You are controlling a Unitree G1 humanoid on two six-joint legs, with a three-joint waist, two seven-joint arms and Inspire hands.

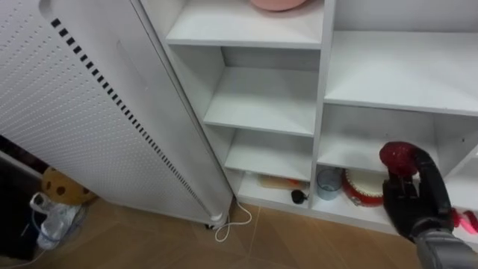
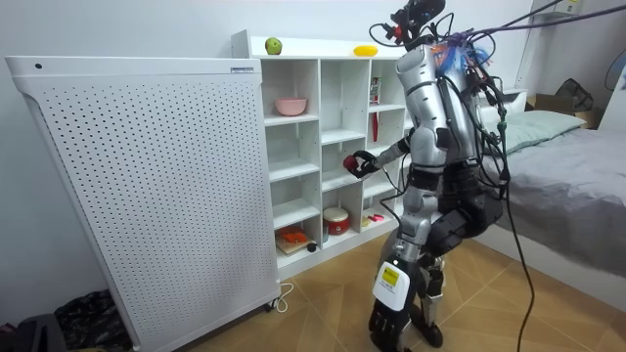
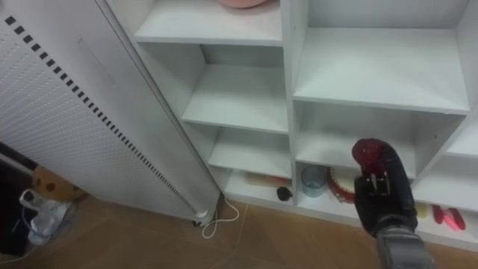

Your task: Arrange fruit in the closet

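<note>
Closet (image 1: 321, 90) of white open shelves stands before your robot, which is upright on the wood floor, facing it. Your right hand (image 1: 414, 202) comes in at 4 o'clock of the eye view. Its dark fingers (image 1: 432, 183) are curled around a glossy red fruit (image 1: 399, 157), held at the hand's 12 o'clock in front of the lower compartments. On the bottom shelf behind it sit a red drum (image 1: 361, 193) and, at the drum's 9 o'clock, a blue-grey cup (image 1: 326, 181). A pink bowl (image 2: 290, 105) rests on an upper shelf. On the closet's top lie a green fruit (image 2: 273, 45) and a yellow fruit (image 2: 365, 50). A white perforated panel (image 1: 82, 104) stands at 9 o'clock.
</note>
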